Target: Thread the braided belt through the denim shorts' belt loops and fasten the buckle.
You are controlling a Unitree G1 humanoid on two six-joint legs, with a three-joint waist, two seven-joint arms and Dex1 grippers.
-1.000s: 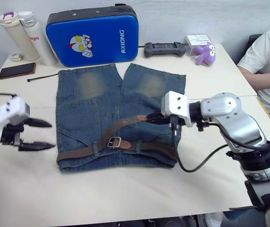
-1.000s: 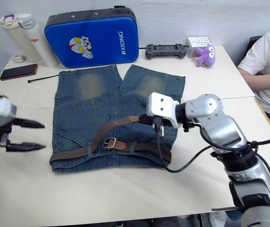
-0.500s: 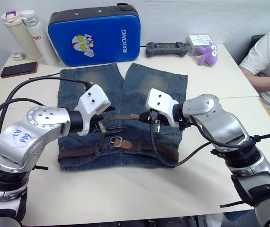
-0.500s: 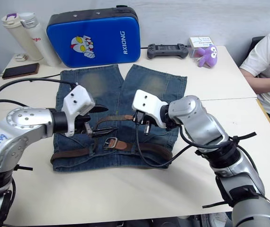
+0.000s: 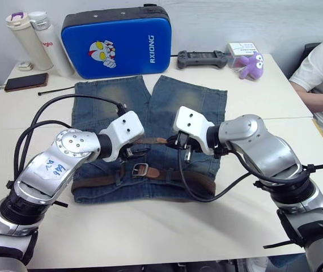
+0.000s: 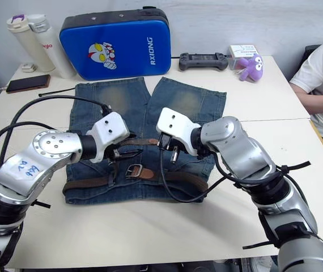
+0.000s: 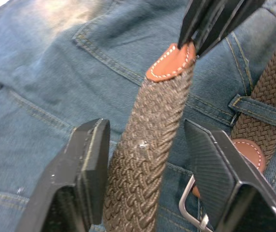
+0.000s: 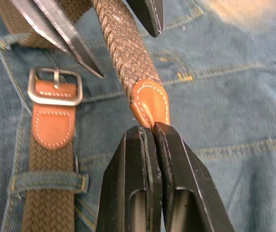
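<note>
Lying flat in the middle of the table [image 5: 150,238], the blue denim shorts with faded yellow patches [image 5: 150,107] have their waistband facing the near edge. The long brown braided belt [image 5: 93,182] already runs along that waistband through the short blue denim belt loops [image 5: 114,180], and the small silver metal buckle [image 5: 139,169] sits near the middle. The right gripper [image 5: 173,141] and left gripper [image 5: 132,152] meet over the loose belt end.

In the left wrist view, the left gripper [image 7: 147,164] has its fingers [image 7: 87,169] spread wide on both sides of the braided strap, not touching it (probably getting ready to take it over).

In the right wrist view, the right gripper [image 8: 150,130] is pinching the tan leather tip of the belt tight, holding it up so it can be fed toward the buckle [image 8: 54,86] just beside it.
</note>
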